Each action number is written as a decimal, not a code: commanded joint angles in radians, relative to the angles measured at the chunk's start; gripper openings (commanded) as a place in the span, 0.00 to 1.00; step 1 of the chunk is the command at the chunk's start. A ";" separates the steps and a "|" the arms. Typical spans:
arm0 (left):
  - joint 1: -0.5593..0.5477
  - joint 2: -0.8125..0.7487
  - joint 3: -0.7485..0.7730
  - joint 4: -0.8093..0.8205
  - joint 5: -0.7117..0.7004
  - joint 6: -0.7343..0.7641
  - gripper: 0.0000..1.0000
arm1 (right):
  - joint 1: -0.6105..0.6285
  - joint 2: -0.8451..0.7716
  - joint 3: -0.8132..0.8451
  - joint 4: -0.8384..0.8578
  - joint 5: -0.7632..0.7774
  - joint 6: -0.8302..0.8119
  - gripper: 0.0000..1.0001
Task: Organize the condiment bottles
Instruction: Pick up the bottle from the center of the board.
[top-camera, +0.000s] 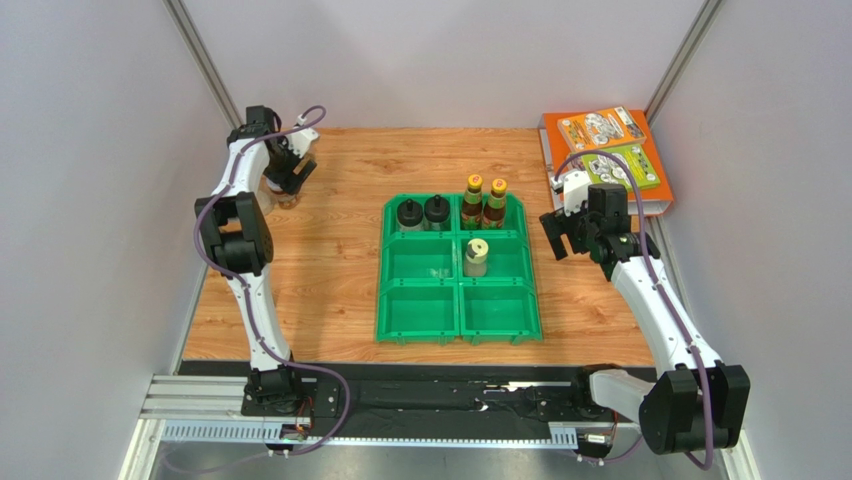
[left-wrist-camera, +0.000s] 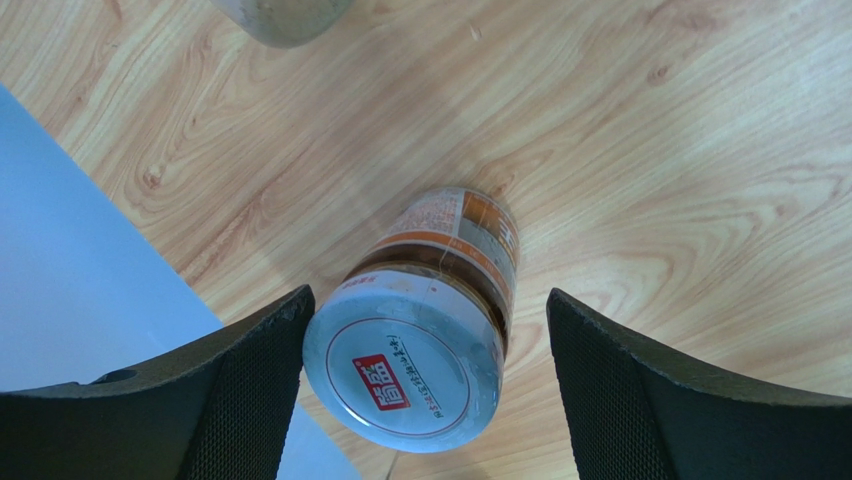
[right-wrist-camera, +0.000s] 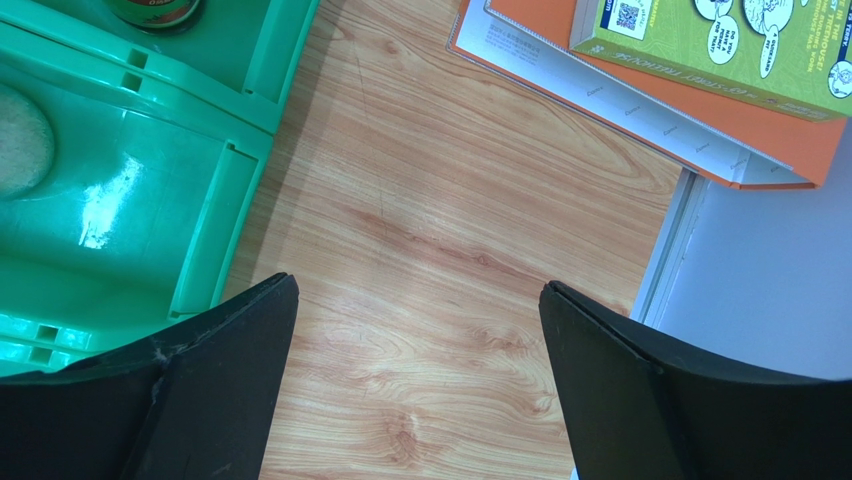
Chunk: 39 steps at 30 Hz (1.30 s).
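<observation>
Judging from the overhead view, the sorting was roughly half done. The green bin (top-camera: 458, 285) sat mid-table, and three of its six compartments were filled: two black-capped bottles (top-camera: 410, 214) in the far-left one, two amber bottles (top-camera: 473, 200) with yellow and orange caps in the far-right one, and a pale-capped jar (top-camera: 476, 256) in the middle-right one. The other three showed only green floor.

At the far-left corner of the table, the left gripper (left-wrist-camera: 428, 300) was released, its jaws spread to either side of a silver-lidded jar (left-wrist-camera: 405, 375) standing on the wood. The right finger was clearly apart from it; whether the left finger touched the lid could not be told. A second jar (left-wrist-camera: 285, 15) stood just beyond, cut off by the frame.

The right gripper (right-wrist-camera: 418, 290) was also released and held nothing, hanging over bare wood near the right edge, between the bin and the books (top-camera: 605, 150).

At least those two corner jars were left to bring in.
</observation>
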 joint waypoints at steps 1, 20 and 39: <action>0.015 -0.004 0.037 -0.038 -0.014 0.089 0.90 | 0.006 -0.018 0.039 0.015 -0.010 -0.011 0.94; 0.021 0.007 -0.006 -0.049 -0.010 0.076 0.03 | 0.008 -0.020 0.045 0.012 -0.039 -0.006 0.93; -0.109 -0.196 -0.115 -0.176 0.389 -0.026 0.00 | 0.006 -0.024 0.043 0.013 -0.036 -0.006 0.93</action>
